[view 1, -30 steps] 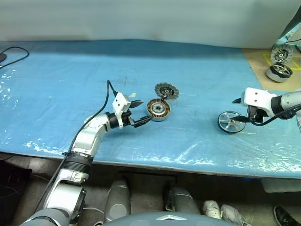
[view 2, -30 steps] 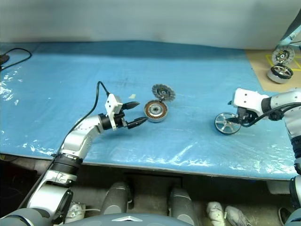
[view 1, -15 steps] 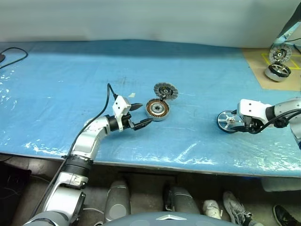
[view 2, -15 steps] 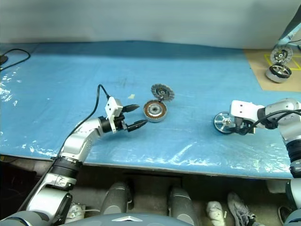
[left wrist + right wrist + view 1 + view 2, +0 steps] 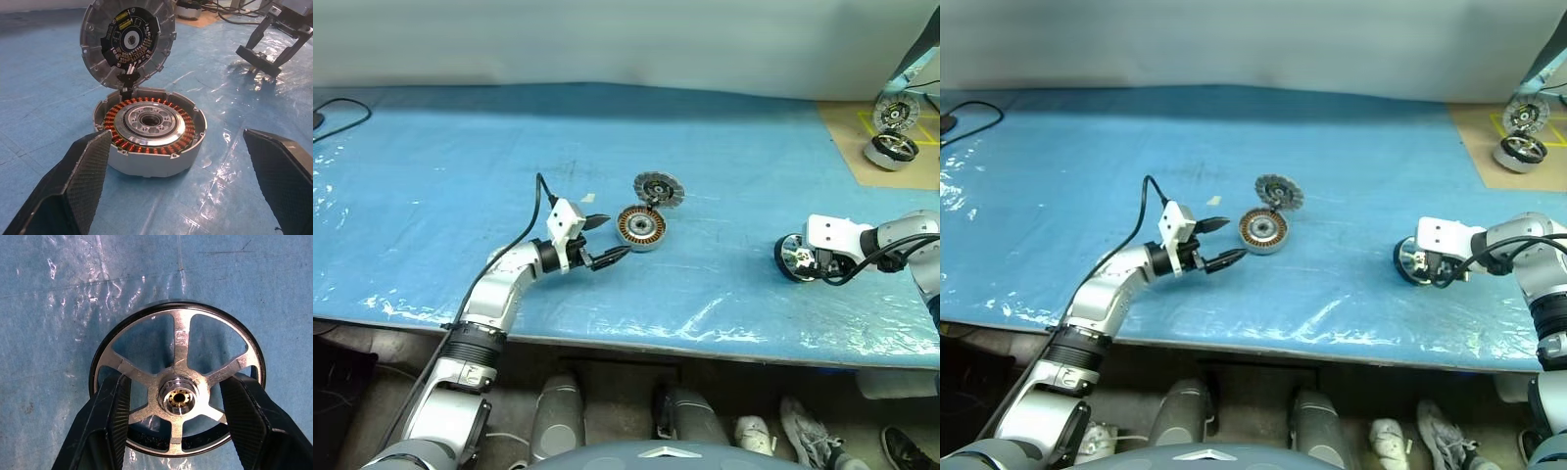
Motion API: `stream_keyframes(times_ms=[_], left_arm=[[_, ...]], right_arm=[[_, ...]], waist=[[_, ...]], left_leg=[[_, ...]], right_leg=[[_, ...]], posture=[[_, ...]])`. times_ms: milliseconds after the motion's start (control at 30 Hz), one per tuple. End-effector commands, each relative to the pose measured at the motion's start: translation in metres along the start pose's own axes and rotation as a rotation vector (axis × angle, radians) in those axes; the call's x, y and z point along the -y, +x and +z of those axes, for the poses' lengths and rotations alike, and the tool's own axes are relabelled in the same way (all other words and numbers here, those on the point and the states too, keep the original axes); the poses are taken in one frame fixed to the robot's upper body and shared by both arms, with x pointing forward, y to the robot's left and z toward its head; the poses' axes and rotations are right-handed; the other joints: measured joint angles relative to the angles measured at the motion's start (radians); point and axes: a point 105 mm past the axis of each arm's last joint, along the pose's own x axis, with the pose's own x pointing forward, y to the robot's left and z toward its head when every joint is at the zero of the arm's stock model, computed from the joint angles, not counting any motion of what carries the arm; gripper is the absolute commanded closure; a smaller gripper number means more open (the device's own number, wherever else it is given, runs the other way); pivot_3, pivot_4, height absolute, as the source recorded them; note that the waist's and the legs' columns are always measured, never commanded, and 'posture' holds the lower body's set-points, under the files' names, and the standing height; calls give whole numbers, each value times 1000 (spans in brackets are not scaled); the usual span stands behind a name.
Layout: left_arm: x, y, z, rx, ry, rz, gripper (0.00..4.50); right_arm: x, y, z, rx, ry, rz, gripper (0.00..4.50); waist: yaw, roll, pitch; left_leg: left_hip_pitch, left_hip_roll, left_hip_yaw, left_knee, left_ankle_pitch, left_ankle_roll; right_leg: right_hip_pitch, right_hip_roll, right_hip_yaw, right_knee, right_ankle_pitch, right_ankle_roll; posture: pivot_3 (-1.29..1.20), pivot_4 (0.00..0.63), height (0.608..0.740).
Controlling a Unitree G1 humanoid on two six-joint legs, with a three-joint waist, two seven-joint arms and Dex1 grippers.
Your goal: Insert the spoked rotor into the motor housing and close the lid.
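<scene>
The motor housing (image 5: 641,227) sits mid-table, its copper windings ringing a pale centre (image 5: 150,125). Its lid (image 5: 660,189) stands open and upright behind it, joined at the rim, with the dark inner face (image 5: 128,41) turned toward the housing. My left gripper (image 5: 615,235) is level and open just left of the housing, touching nothing. The spoked rotor (image 5: 178,396), a black ring with pale spokes, lies on the blue sheet at the right (image 5: 793,258). My right gripper (image 5: 177,379) points down over its face, fingers apart astride the hub and inside the rim's width, gripping nothing I can see.
One shiny silver motor with its lid open stands on a tan mat at the back right. A black cable (image 5: 337,113) lies at the far left. The table's front edge (image 5: 626,343) runs close below both arms. A small white scrap (image 5: 590,197) lies behind the left gripper.
My right gripper has come down onto the rotor and now covers part of it, with its fingers a little closer together. The left arm, housing and lid have not moved.
</scene>
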Motion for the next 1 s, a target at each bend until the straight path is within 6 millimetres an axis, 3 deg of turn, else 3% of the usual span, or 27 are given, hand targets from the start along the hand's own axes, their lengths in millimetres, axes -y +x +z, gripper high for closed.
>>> stream_keyframes(times_ms=[33,200,333,533,767,1000], left_arm=[[0,0,14,32,46,-6,0],[-4,-2,18,38,54,-2,0],[-12,-7,23,44,57,13,0],[-20,-15,22,27,69,31,0],[-19,-17,23,22,77,29,0],[-16,-17,23,25,75,28,0]], right_arm=[[-2,1,1,10,14,-1,2072],[9,-5,25,108,37,-45,2072],[15,-16,71,300,81,-59,2072],[2,-21,134,545,146,-13,2072],[-10,0,184,744,285,35,2072],[-10,27,212,798,339,32,2072]], waist=[[0,0,0],[-2,0,0],[-4,1,0],[1,1,0],[2,1,0],[0,1,0]], left_leg=[[0,0,0,0,0,0],[0,0,0,0,0,0],[0,0,0,0,0,0],[-1,0,0,-2,0,0],[-1,0,0,-2,0,-1],[-2,-1,0,-4,-1,-6]], right_leg=[[0,0,0,0,0,0],[0,0,0,0,0,0],[-2,0,1,1,0,0],[-2,0,1,0,0,0],[-3,0,1,0,0,0],[-4,0,1,-1,0,0]], posture=[[0,150,740],[0,150,740],[0,150,740],[0,150,740],[0,150,740],[0,150,740]])
